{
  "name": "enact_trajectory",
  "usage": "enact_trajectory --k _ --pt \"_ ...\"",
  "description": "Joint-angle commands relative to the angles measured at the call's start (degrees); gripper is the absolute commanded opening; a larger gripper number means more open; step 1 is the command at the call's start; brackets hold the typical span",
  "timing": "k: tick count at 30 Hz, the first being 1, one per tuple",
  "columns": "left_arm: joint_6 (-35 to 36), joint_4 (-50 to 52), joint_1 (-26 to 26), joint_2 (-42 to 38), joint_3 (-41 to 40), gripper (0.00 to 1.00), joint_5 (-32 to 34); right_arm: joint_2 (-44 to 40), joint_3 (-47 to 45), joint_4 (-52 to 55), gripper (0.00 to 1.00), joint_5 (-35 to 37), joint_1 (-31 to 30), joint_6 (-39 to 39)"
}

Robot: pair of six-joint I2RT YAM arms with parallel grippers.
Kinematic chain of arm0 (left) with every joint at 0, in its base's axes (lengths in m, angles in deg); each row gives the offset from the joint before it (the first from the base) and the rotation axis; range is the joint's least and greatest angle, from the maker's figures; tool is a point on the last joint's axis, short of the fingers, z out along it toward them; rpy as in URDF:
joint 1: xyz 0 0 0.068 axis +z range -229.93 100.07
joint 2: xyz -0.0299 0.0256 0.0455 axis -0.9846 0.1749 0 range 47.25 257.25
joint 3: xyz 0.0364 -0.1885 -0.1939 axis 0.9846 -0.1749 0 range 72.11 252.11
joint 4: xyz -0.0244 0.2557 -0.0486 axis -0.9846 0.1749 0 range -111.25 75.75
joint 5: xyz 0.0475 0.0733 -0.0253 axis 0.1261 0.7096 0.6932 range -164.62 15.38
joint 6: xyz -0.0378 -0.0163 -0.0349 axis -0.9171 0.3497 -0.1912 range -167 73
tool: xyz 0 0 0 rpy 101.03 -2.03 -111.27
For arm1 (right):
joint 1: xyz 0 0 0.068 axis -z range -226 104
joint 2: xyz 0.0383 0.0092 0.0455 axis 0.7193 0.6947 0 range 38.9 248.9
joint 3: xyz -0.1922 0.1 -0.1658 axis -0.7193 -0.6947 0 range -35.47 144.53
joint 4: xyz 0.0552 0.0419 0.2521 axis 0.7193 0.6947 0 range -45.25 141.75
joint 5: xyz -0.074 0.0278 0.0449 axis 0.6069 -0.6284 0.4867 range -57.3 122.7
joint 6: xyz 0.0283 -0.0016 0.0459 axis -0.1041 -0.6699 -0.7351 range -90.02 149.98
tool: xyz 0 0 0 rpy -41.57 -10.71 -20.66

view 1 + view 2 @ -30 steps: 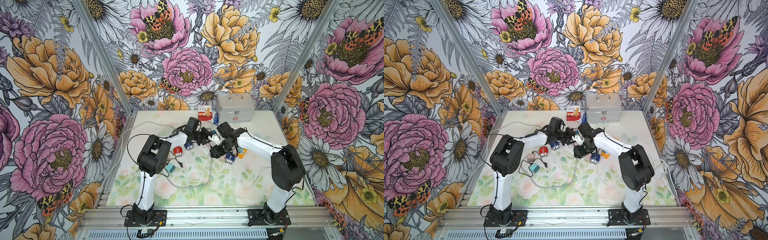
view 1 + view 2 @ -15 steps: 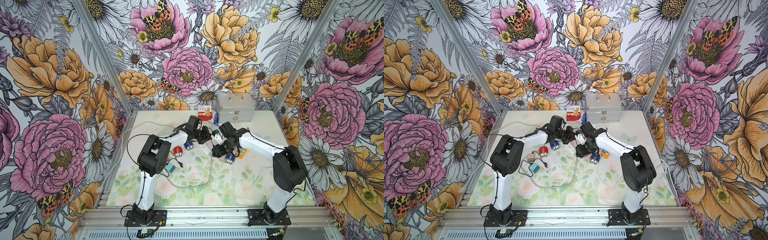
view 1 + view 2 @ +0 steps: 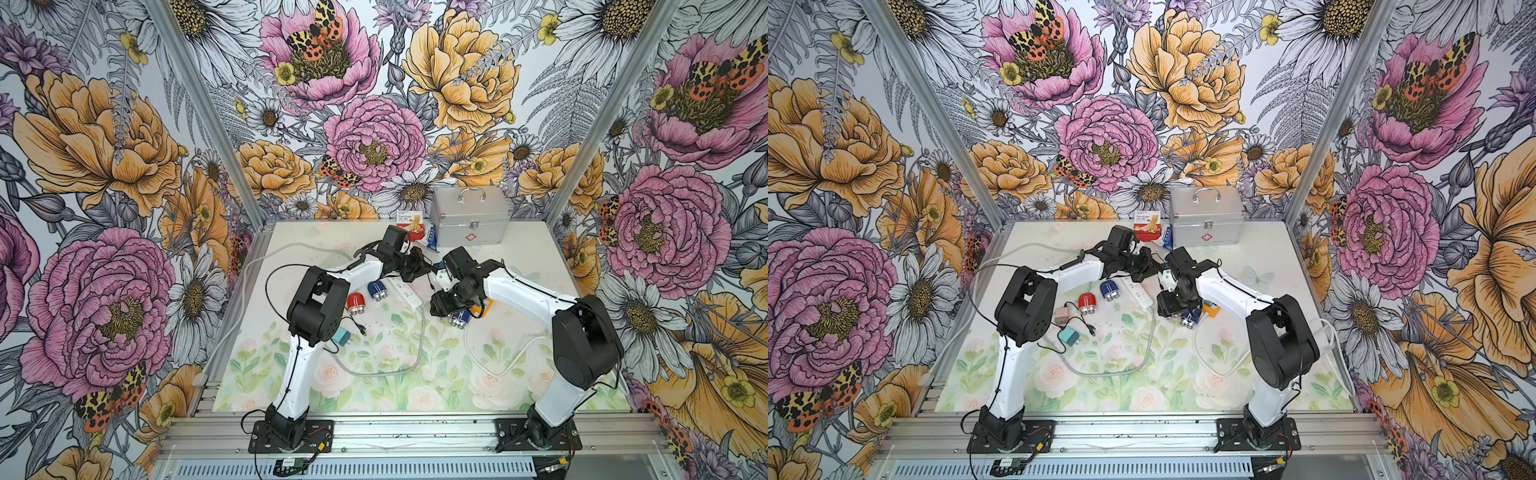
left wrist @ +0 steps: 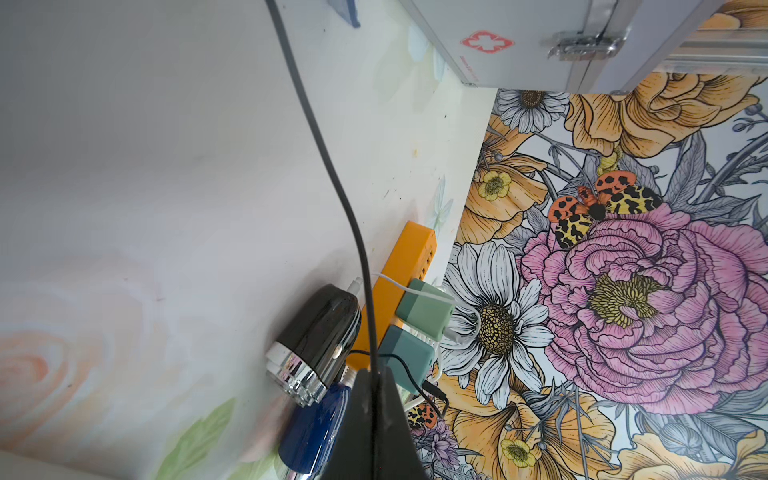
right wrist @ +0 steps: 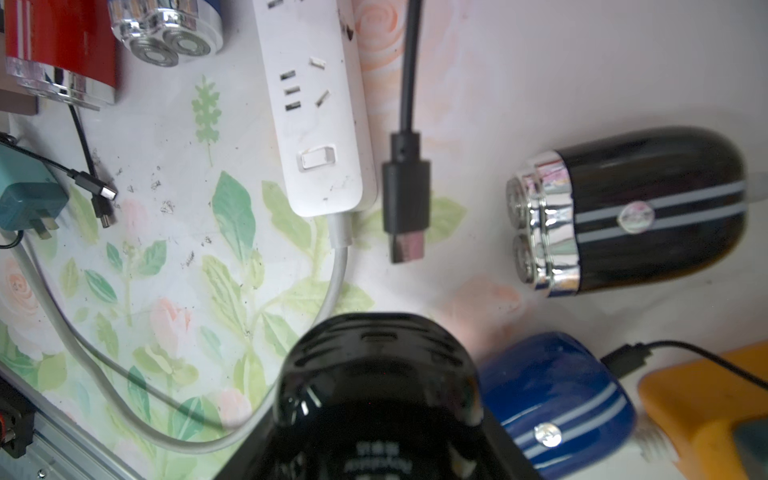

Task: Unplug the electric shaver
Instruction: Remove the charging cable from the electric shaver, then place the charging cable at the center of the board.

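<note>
Above centre of a top view, the left gripper is clamped shut on a thin black cable whose USB plug hangs unconnected, the black chrome-headed electric shaver is laid beside a blue shaver, and the opening of the right gripper cannot be determined.

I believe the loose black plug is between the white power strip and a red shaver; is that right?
Not quite: that shaver is black, not red. The right wrist view shows the loose black plug between it and the white power strip.
</note>
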Motion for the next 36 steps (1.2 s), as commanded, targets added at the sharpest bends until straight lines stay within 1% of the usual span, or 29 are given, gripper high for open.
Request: enact_trajectory --k 1,7,18,24,28,31,33,36 --pt "0.7 0.4 0.8 1.3 2.5 0.00 0.2 -2.1 0.2 -0.6 0.22 0.6 0.9 -2.3" --pt "0.4 0.8 0.6 3.1 5.0 0.00 0.0 -1.5 -0.1 -0.6 0.22 -1.0 1.0 -2.9" --pt "1.2 2.2 0.8 6.2 8.1 0.00 -0.3 -4.5 -1.6 -0.6 0.22 -2.1 1.0 0.6" --pt "3.7 4.3 0.7 7.4 9.7 0.00 1.0 -8.0 -3.9 0.1 0.22 -0.3 1.3 0.4" --pt "6.6 7.9 0.3 7.7 11.3 0.00 2.3 -10.0 -3.8 1.1 0.22 1.6 1.3 -0.1" --pt "8.4 9.5 -0.2 7.3 11.7 0.12 3.1 -11.4 -3.2 1.4 0.22 3.0 1.3 -0.1" --pt "9.5 10.5 -0.4 6.8 11.7 0.18 3.5 -11.9 -2.4 1.5 0.22 3.5 1.3 -0.4" --pt "11.5 12.6 -1.0 6.1 12.2 0.39 4.5 -12.3 -1.1 2.0 0.22 3.9 1.2 -0.7"
